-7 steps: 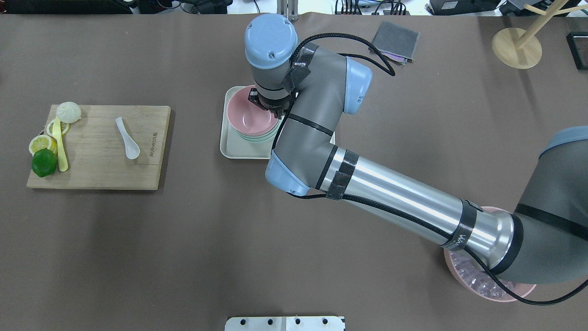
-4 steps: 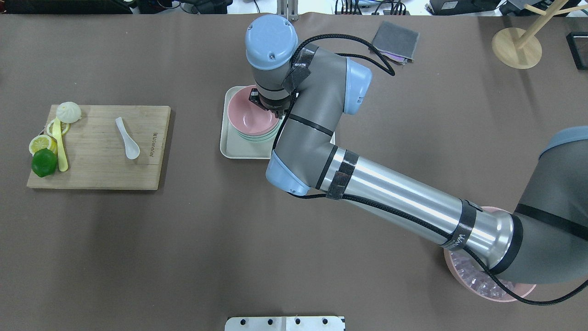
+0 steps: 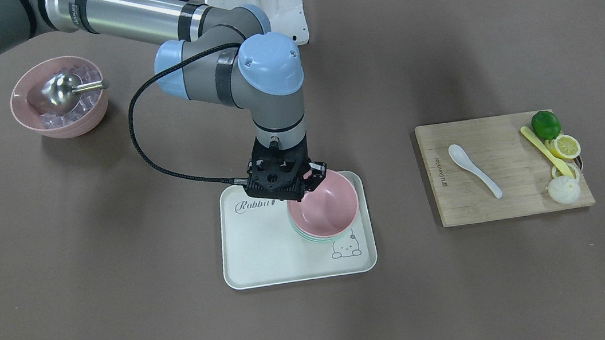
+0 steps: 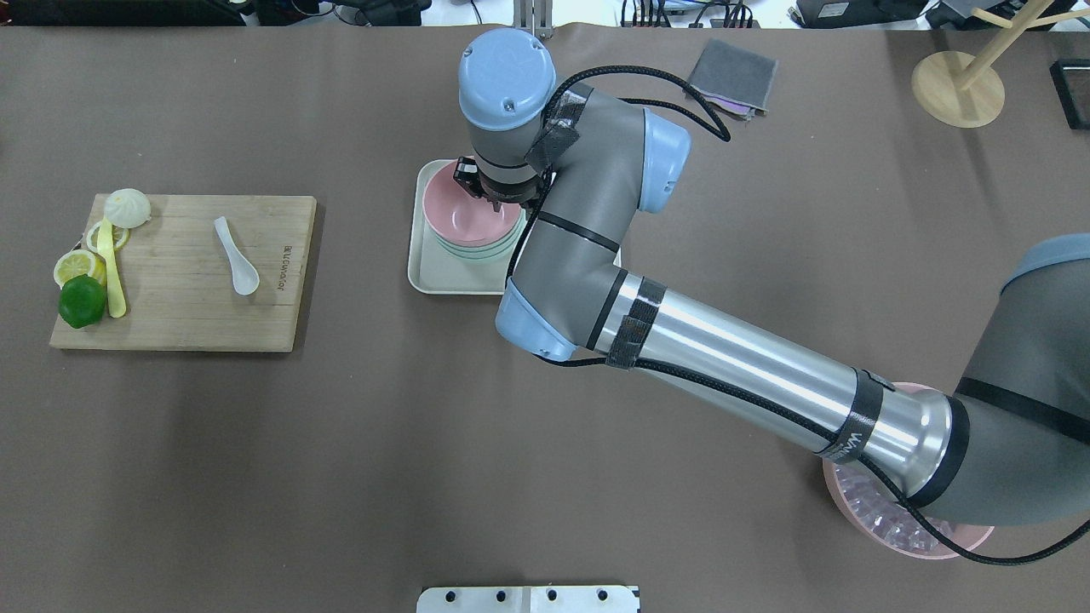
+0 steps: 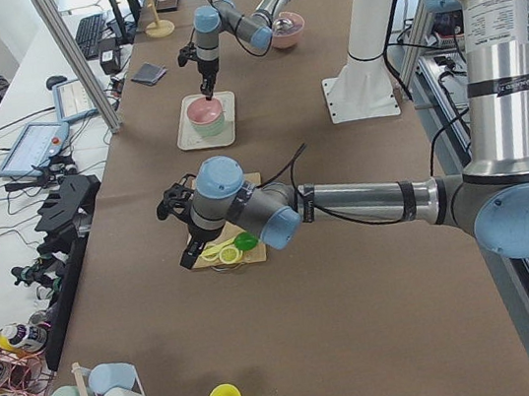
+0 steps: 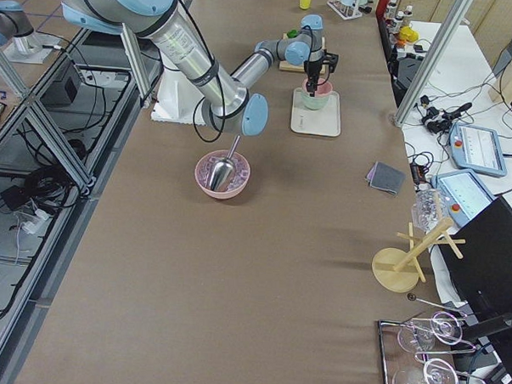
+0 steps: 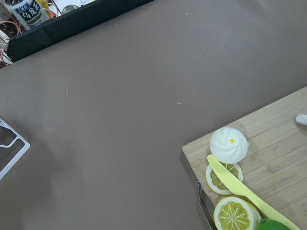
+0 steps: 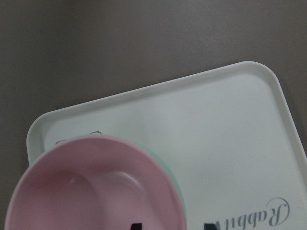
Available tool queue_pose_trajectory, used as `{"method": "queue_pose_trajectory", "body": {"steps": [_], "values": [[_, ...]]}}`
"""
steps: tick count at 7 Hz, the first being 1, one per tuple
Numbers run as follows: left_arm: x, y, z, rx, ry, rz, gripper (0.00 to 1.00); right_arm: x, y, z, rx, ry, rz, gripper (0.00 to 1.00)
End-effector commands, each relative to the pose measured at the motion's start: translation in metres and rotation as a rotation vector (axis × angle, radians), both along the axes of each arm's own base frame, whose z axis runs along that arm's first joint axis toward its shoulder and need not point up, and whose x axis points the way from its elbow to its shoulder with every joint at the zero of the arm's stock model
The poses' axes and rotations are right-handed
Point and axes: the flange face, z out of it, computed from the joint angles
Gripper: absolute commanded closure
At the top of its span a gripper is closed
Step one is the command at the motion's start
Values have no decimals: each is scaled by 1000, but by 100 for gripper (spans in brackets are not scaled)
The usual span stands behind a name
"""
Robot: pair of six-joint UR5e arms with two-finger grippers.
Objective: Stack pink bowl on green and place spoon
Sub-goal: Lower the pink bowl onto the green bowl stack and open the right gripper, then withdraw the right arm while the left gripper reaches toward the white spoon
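One spoon (image 4: 237, 255) lies on the cutting board (image 4: 170, 328); left gripper (image 5: 199, 245) hovers nearby, open and empty; pink bowl (image 4: 464, 217) sits nested in green bowl (image 4: 479, 254) on the tray (image 4: 426, 279); right gripper (image 3: 311, 180) has fingers (image 8: 136, 225) spread astride the rim; best lift straight up.

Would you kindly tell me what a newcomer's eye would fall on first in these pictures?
The big right arm reaches across the table, its claw at the rim of the pink bowl, nested in the green bowl on the white tray. Apart from it, the white spoon lies on the wooden board, which also carries lemon slices.
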Motion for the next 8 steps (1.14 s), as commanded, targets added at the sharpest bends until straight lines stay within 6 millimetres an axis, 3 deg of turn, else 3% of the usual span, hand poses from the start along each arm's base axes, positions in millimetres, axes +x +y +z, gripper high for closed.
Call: {"method": "queue_pose_trajectory", "body": {"steps": [1,2,3,4,5,6,7,8], "values": [[0,-1,-1,-18,10,-16,2,10,-10,-1,34,-1,-14,0],[18,-1,-2,-99,53,-55,2,25,-23,12,31,6,-25,0],[44,-3,-11,-172,96,-87,2,48,-34,41,32,20,-55,0],[63,-4,-20,-237,162,-146,2,84,-39,80,61,42,-65,0],[95,-8,-37,-303,207,-195,2,122,-34,119,134,76,-121,0],[127,-16,-48,-315,190,-266,2,159,-39,143,158,83,-157,0],[165,-25,-68,-341,211,-321,2,208,-57,163,158,56,-203,0],[210,-31,-87,-373,235,-353,2,260,-63,195,206,61,-266,0]]}}
